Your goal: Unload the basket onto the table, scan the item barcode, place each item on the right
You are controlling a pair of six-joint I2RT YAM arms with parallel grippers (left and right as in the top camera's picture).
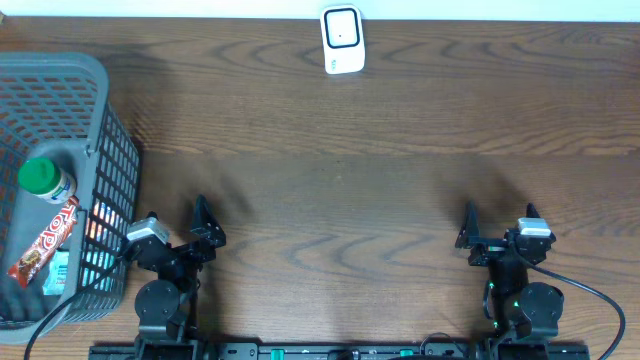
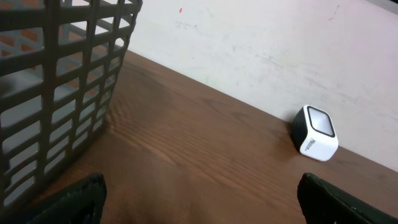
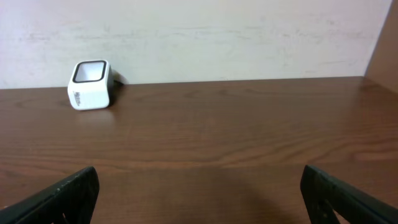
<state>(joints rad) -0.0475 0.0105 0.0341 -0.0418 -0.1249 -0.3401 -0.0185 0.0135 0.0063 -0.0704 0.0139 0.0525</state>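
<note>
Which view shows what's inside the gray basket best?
Overhead: it looks into the basket, showing a green-capped bottle and a red snack bar. Left wrist catches only its mesh wall; right wrist shows none of it.

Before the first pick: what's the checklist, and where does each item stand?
1. Left gripper open and empty: ok.
2. Right gripper open and empty: ok.
3. Scanner on the table, nothing in front of it: ok.
4. Bottle and candy bar exposed in the basket: ok.
5. Barcode visible on either item: cannot tell.
</note>
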